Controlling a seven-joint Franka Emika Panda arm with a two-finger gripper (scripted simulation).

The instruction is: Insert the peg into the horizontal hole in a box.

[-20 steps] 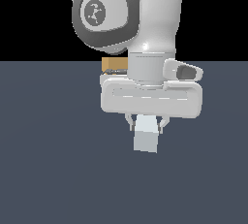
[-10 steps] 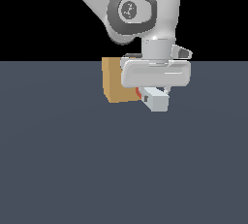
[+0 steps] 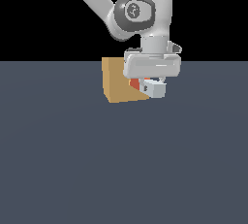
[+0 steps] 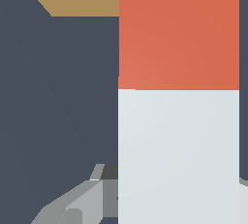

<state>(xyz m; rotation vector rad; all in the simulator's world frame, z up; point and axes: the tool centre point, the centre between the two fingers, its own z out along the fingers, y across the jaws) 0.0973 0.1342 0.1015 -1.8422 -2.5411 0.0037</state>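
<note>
The plain dark grey-blue floor (image 3: 121,169) lies bare around the tan-orange cube-like box (image 3: 118,85) on its near side and toward the exterior view's left. The white two-fingered gripper (image 3: 151,83) is clamped on the long pale grey-white square peg (image 3: 156,89) — red-orange end toward the box, long axis roughly level, held just beside the box's face. The hole is hidden.

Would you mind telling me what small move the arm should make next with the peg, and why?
Probably a short push of the peg along its own length toward the box, after checking alignment. The claw grips it with the red end leading, right at the box's face in the exterior view. The hole itself is not visible, so alignment is uncertain.
</note>
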